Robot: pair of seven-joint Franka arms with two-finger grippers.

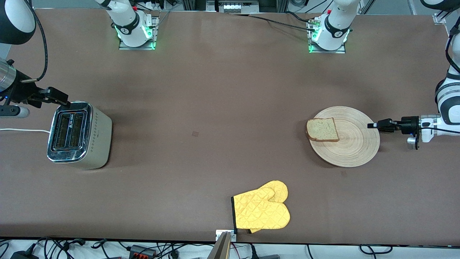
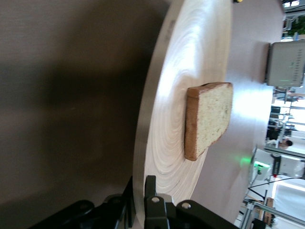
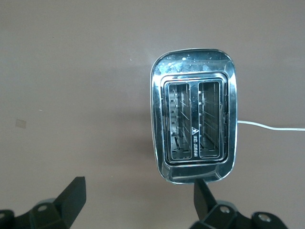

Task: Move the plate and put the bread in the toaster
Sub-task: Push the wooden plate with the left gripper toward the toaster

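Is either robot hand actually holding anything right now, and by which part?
The left gripper pinches the plate by its rim; the right gripper holds nothing.

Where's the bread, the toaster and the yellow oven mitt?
bread (image 1: pixel 322 129): front view, middle of the slice's top face.
toaster (image 1: pixel 70 130): front view, chrome top between the two slots.
oven mitt (image 1: pixel 261 212): front view, quilted middle of the mitt.
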